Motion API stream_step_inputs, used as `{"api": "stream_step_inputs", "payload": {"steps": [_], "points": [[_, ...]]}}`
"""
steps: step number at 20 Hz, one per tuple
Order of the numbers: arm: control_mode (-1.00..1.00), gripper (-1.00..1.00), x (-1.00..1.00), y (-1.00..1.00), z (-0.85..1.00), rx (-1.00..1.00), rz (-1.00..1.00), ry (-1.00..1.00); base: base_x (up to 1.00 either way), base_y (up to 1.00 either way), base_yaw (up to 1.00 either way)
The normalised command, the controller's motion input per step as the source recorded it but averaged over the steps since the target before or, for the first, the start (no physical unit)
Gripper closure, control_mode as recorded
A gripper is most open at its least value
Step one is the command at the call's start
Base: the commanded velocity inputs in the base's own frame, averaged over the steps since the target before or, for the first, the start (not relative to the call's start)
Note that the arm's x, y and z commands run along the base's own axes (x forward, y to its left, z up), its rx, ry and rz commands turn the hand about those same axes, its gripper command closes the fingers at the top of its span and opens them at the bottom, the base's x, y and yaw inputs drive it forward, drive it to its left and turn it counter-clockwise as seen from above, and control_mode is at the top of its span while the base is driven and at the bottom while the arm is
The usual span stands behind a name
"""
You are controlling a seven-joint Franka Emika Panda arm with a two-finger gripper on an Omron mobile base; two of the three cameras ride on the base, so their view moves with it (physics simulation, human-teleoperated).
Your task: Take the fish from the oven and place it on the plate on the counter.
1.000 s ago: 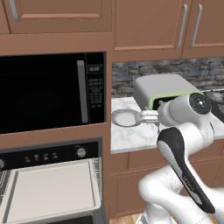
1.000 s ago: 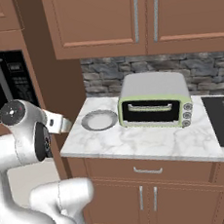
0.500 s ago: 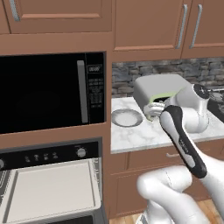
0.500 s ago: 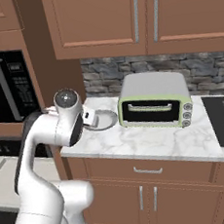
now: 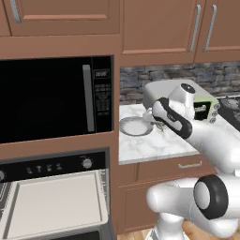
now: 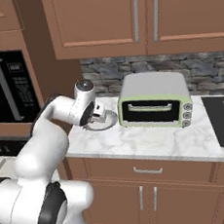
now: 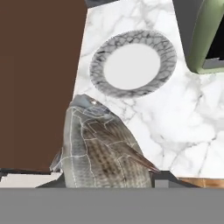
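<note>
A grey-brown fish [image 7: 98,151] hangs pinched in the gripper [image 6: 100,113] above the marble worktop [image 6: 151,141], its long axis running from the gripper toward the plate [image 7: 133,62]. The plate sits bare on the worktop just ahead of the fish's nose, between the brown cabinet wall [image 7: 39,78] and the green-fronted toaster oven [image 6: 154,99]. The oven [image 5: 51,192] stands open well to the plate's left, its cream tray bare. A short carry forward looks enough to bring the fish over the plate.
</note>
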Motion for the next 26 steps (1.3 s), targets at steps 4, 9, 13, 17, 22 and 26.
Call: {"api": "stream_step_inputs", "payload": {"steps": [4, 9, 13, 17, 22, 26], "points": [[-1.0, 1.0, 1.0, 0.0, -0.24, 0.0, 0.05, 0.02, 0.0, 0.0, 0.0], [-1.0, 1.0, 0.76, 0.0, -0.43, -0.03, 0.03, -0.03, 0.0, 0.0, 0.0], [-1.0, 1.0, 0.2, 0.0, -0.25, -0.15, 0.03, -0.12, 0.0, 0.0, 0.0], [-1.0, 1.0, -0.03, 0.0, 0.0, -0.14, 0.0, -0.17, 0.0, 0.0, 0.0], [-1.0, 1.0, -0.08, 0.0, -0.35, -0.13, 0.01, -0.07, 0.0, 0.0, 0.0], [-1.0, 1.0, 0.22, 0.02, -0.53, -0.12, 0.01, 0.0, 0.0, 0.0, 0.0]]}}
